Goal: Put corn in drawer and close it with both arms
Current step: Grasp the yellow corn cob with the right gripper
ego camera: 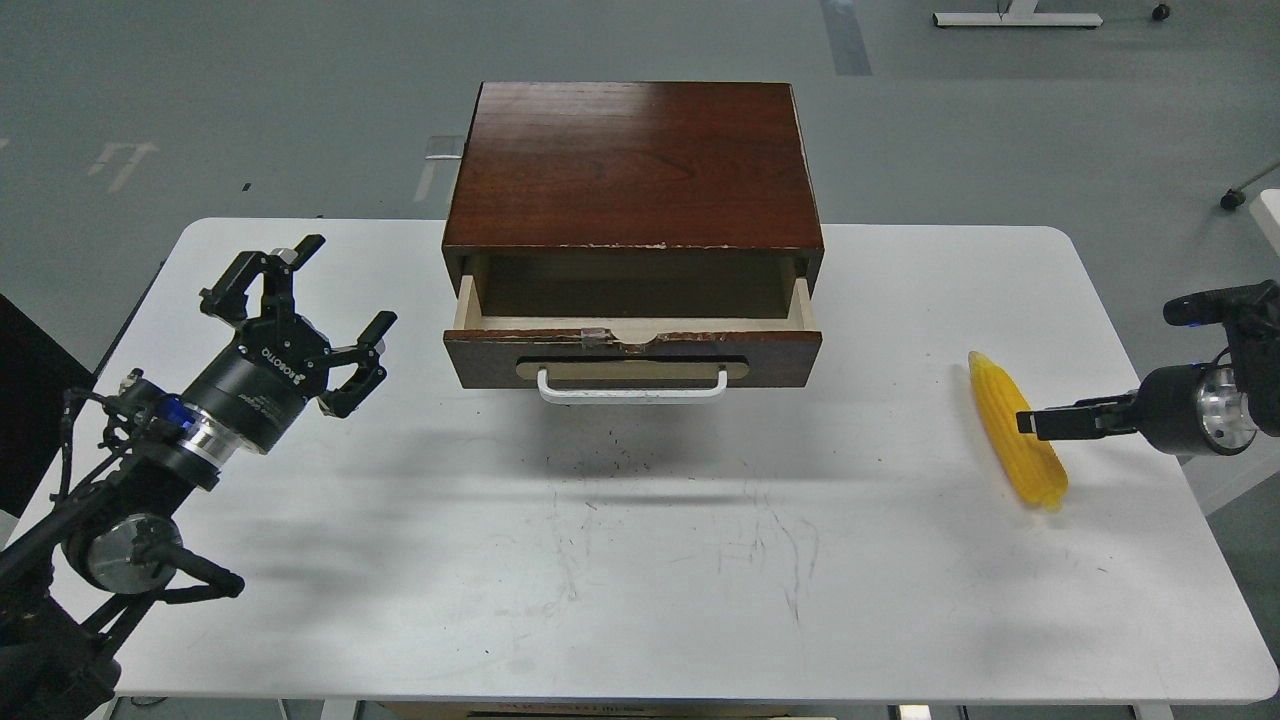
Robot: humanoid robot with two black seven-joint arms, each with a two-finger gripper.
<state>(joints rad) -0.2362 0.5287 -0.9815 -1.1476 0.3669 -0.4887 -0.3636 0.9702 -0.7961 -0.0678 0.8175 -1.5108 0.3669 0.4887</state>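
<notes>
The yellow corn (1002, 405) lies on the white table (640, 560) at the right, its tapered end pointing away from me. The drawer (632, 322) of the dark reddish-brown cabinet (632, 160) stands pulled partly open and shows empty pale wood inside, with a white bar handle (632, 388) on its front. My right gripper (1028, 421) reaches in from the right, its tip over the corn's middle; it is seen edge-on as one thin black bar. My left gripper (318, 292) is open and empty, held above the table left of the drawer.
The cabinet stands at the table's back centre. Grey floor lies beyond the table's edges. A white stand base (1015, 17) sits on the floor at the far back right.
</notes>
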